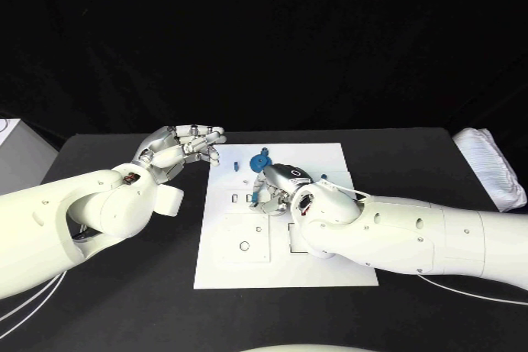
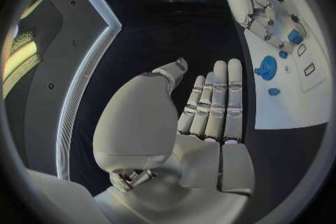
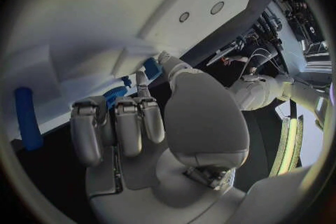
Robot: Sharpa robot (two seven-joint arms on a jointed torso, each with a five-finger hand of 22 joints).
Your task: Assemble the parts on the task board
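Note:
The white task board (image 1: 275, 249) lies in the middle of the black table. A round blue part (image 1: 261, 162) (image 2: 267, 67) stands near its far edge, with a small blue peg (image 1: 236, 166) (image 2: 274, 91) beside it. My right hand (image 1: 278, 188) (image 2: 260, 3) is low over the board with its fingers curled. Its thumb and a finger pinch a small blue part (image 3: 153, 67) (image 2: 294, 37). A blue cylinder (image 3: 28, 117) lies on the board by that hand. My left hand (image 1: 181, 147) (image 2: 210, 106) hovers off the board's far left corner, fingers partly bent, holding nothing.
The board has square and round cut-outs (image 1: 244, 246) on its near half. A white box (image 1: 14, 157) stands at the table's left edge and a white padded bundle (image 1: 490, 169) at the right edge.

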